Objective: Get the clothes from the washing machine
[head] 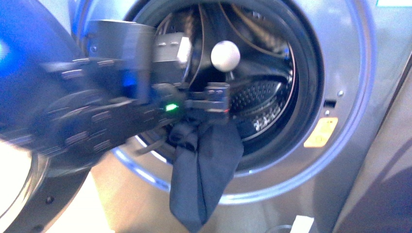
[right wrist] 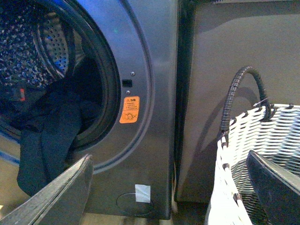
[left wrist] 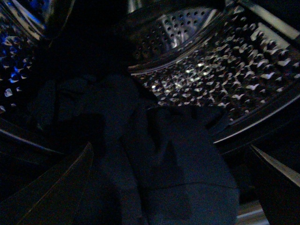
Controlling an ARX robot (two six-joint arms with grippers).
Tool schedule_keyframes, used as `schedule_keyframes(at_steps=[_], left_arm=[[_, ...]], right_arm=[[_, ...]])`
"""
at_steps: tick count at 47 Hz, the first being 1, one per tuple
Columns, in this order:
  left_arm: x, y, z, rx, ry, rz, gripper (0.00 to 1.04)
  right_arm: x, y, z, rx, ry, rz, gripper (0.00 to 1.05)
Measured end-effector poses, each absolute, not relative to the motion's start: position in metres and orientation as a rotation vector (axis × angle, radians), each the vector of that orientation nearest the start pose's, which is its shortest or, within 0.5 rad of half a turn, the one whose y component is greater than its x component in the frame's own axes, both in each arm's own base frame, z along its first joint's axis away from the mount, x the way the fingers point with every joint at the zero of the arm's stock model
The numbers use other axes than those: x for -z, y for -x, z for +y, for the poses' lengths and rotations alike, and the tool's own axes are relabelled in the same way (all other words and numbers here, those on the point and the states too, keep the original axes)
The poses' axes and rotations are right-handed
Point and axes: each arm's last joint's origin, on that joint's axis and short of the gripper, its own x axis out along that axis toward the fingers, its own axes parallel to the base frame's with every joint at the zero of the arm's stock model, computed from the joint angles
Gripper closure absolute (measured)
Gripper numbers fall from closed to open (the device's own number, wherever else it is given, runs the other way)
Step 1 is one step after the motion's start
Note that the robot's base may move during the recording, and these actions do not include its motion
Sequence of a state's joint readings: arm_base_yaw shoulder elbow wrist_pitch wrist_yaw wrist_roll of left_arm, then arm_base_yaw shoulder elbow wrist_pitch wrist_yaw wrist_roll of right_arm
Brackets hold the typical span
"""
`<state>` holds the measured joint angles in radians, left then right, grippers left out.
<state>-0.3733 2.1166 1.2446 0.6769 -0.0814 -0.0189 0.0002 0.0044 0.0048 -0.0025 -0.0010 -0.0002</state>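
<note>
Front view, clothes (head: 204,174) spilling from washing machine (head: 352,97)

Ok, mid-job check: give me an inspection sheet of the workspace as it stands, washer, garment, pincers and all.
surface: no worktop in view.
job's things: clothes, one dark garment, draped over the lower rim of the washing machine opening and hanging down outside.
clutter: white tag low on the machine.
grippers: left pincer at the drum mouth, fingers apart with fabric between them; right pincer open, holding nothing, outside the machine.
cables: dark cables loop beside the left arm.
surroundings: woven basket beside the machine, grey panel behind it; orange sticker by the opening.
</note>
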Motion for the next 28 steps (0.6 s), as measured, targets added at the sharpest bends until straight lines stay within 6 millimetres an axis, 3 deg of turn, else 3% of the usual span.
schedule_keyframes(at_steps=[17, 28], left_arm=[[-0.117, -0.462, -0.170, 0.123, -0.155, 0.329, 0.06], [-0.110, -0.473, -0.174, 0.086, -0.186, 0.347, 0.06]], right_arm=[[-0.165, -0.098, 0.000, -0.001, 0.000, 0.002, 0.08], [-0.165, -0.098, 0.000, -0.001, 0.000, 0.002, 0.08]])
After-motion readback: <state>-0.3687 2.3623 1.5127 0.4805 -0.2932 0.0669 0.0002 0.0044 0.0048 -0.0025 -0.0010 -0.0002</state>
